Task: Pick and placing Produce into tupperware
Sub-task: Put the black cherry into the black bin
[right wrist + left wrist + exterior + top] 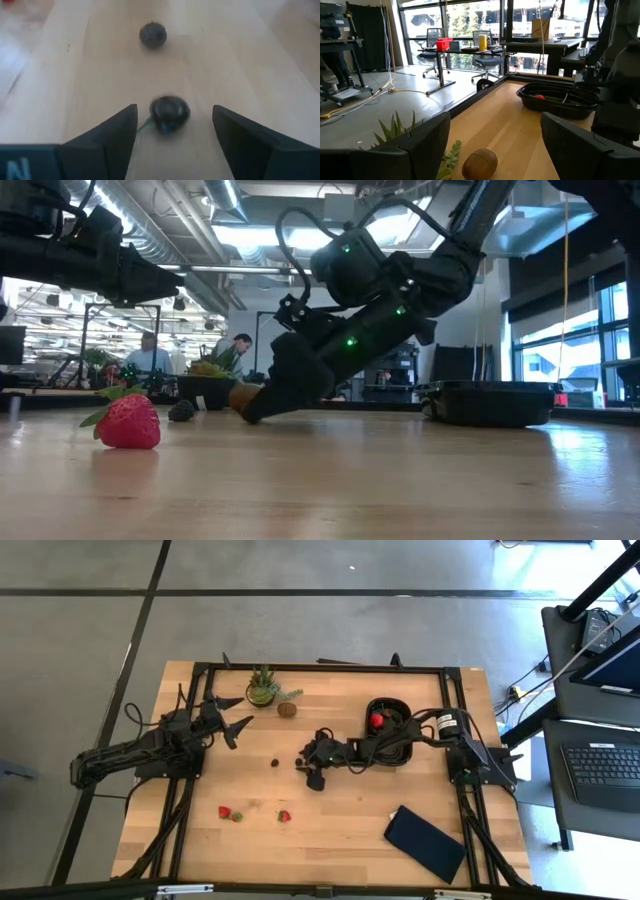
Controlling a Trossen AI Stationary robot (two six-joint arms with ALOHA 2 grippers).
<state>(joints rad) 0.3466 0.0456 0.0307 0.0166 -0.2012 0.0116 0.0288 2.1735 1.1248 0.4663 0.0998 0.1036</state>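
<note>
Right wrist view: a dark berry (170,113) with a thin green stem is seen lying on the wood between the two spread fingers (112,137) of the right gripper (172,135), untouched on either side. The jaws are held wide and low so that the berry can be straddled before any closing; a grasp is judged to be the step in hand. A second berry (152,35) lies farther ahead on the same line, well apart.

In the high view the right gripper (312,766) is shown reaching out from the tupperware (392,730) toward the table's middle, with the near berry hidden at its tip and the second berry (275,763) just beyond. One strawberry (377,721) is already inside the tupperware, so the task is judged partly done. Three strawberries (224,811) (284,815) are left toward the front edge, and the brown fruit (287,709) lies beside the plant (263,686).

The left gripper (232,716) is held above the table near the plant, its fingers (415,147) spread and nothing between them; in its wrist view the brown fruit (480,164) is framed between them but farther off, which suggests waiting or lining up rather than grasping.

The blue rectangle (425,842) lies at the front right, clear of the work. The berry being small and round, a roll away from the closing fingers is judged the main risk.
</note>
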